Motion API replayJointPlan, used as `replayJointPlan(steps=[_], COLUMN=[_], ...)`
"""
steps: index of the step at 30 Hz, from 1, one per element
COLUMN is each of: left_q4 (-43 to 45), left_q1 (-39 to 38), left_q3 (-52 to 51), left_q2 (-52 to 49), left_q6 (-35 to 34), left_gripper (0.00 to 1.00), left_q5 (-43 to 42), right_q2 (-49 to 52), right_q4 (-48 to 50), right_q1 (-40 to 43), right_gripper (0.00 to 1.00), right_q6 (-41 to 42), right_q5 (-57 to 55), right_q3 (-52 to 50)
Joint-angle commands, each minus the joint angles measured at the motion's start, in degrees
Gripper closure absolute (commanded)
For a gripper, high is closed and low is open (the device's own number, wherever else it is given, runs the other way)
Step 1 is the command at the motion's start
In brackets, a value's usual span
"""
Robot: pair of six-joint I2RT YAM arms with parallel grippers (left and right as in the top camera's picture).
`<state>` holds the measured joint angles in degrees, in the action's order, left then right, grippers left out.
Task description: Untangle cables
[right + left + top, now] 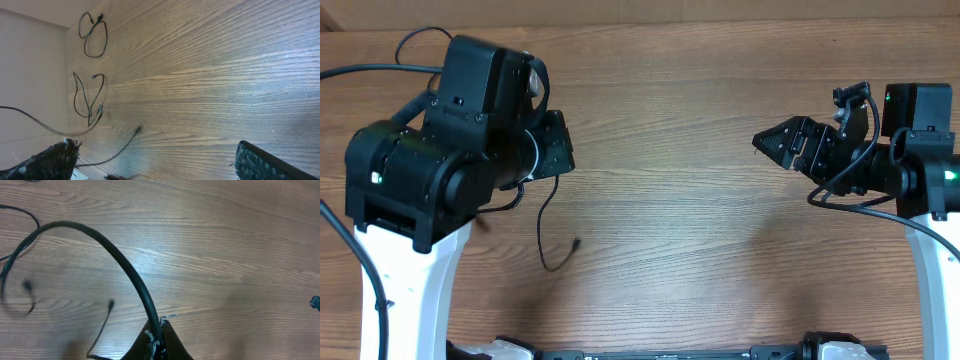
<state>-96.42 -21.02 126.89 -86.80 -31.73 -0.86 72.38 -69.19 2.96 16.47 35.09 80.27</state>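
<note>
In the left wrist view my left gripper (161, 330) is shut on a black cable (100, 237). That cable rises from the jaws, arcs to the left and drops toward the table. A second thin strand with a plug end (111, 303) hangs beside it. Overhead, my left gripper (558, 150) stands above the table with a thin cable (542, 235) dangling from it, its plug (578, 243) hanging above the wood. My right gripper (765, 142) is open and holds nothing. Its view shows the wide-apart fingers (260, 165), one loose plug end (138, 130) between them, and two looped cables (95, 35) (90, 97) farther off.
The wooden table (700, 230) fills all three views. Thicker black arm cables run at the far left (360, 72) and beside the right arm (850, 205). The table's far edge (67, 60) meets a pale wall in the right wrist view.
</note>
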Motion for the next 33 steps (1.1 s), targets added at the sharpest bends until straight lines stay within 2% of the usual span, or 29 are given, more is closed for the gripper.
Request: replayJointPlan(steps=[1, 6, 8, 14, 23, 33], left_q4=[1.7, 6.8, 6.8, -0.4, -0.4, -0.4], left_q1=[-0.4, -0.4, -0.4, -0.4, -0.3, 0.4], left_q3=[0.3, 0.3, 0.3, 0.3, -5.6, -12.3], left_q2=[-0.2, -0.2, -0.2, -0.2, 4.2, 8.3], left_q6=[1.8, 11.3, 12.5, 12.0, 9.6, 7.9], left_gripper=[0.96, 0.96, 0.96, 0.96, 0.96, 0.96], left_q5=[-2.4, -17.5, -20.6, -16.0, -9.4, -5.8], right_q2=[0.1, 0.1, 0.1, 0.1, 0.1, 0.1], right_q4=[-0.4, -0.5, -0.4, -0.6, -1.9, -1.7], right_q1=[0.2, 0.2, 0.2, 0.2, 0.2, 0.2], right_gripper=[0.0, 0.0, 0.0, 0.0, 0.0, 0.0], right_q6=[-0.5, -0.5, -0.5, -0.5, -0.5, -0.5], right_q5=[-0.6, -0.6, -0.6, -1.0, -2.1, -2.1], right_q3=[0.8, 0.8, 0.8, 0.8, 0.8, 0.8])
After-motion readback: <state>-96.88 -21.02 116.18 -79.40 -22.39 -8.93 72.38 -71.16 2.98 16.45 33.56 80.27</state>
